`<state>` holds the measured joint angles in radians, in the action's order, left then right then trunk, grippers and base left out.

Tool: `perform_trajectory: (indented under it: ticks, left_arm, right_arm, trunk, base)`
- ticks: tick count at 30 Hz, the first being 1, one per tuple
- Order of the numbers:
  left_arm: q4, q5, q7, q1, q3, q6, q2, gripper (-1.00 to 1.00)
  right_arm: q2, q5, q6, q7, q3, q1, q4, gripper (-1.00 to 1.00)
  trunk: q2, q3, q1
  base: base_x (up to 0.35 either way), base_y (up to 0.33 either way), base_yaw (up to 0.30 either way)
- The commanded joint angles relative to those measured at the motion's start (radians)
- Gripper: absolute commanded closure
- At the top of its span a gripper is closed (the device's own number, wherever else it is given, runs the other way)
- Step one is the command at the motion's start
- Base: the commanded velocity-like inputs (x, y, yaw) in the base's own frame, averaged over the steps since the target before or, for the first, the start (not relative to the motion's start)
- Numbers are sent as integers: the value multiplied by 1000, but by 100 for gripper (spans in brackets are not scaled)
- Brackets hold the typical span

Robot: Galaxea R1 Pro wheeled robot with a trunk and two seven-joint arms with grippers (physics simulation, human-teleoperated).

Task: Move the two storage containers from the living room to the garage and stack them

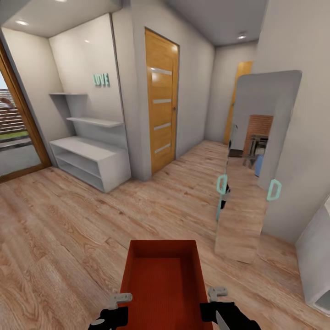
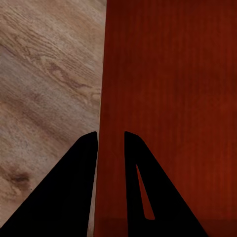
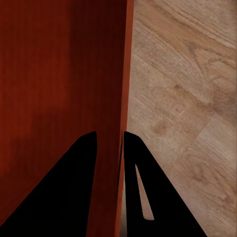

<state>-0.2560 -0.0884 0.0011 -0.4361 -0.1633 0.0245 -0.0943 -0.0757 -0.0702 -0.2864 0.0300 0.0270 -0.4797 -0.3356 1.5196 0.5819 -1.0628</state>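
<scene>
One orange-red storage container (image 1: pixel 164 279) hangs in front of me over the light wood plank floor, open top up, held from both sides. My left gripper (image 1: pixel 120 306) is shut on its left wall, one finger inside and one outside, as the left wrist view shows along the container wall (image 2: pixel 163 98) with the gripper (image 2: pixel 110 140). My right gripper (image 1: pixel 211 302) is shut on the right wall in the same way, with the container (image 3: pixel 59 89) beside the gripper (image 3: pixel 109 140).
A hallway lies ahead with a wooden door (image 1: pixel 161 103) on the left wall and another (image 1: pixel 236 98) at the far end. White shelving (image 1: pixel 89 158) stands at left. A tall leaning mirror (image 1: pixel 250 169) and a white cabinet (image 1: pixel 316 256) narrow the right side.
</scene>
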Motion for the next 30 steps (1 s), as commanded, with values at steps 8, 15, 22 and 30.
perform_trajectory:
  ticks: [8, 15, 22, 30]
  left_arm:
    - [4, -5, -26, -1, 4, -8, 5, 100]
    - [4, -4, -26, -1, 4, -8, 5, 100]
    - [4, -5, -26, -1, 4, -8, 5, 100]
    - [4, -5, -26, -1, 4, -8, 5, 100]
  right_arm:
    - [31, 21, -7, 7, -32, 0, -5, 100]
    - [31, 21, -7, 7, -32, 0, -6, 100]
    - [31, 21, -7, 7, -32, 0, -5, 100]
    - [31, 22, -7, 7, -32, 0, -5, 100]
  trunk:
    - [0, 1, -1]
    - [0, 1, -1]
    - [0, 1, -1]
    - [0, 1, -1]
  base:
    - [341, 91, 84]
    - [340, 91, 40]
    - [307, 133, 5]
    - [285, 163, 41]
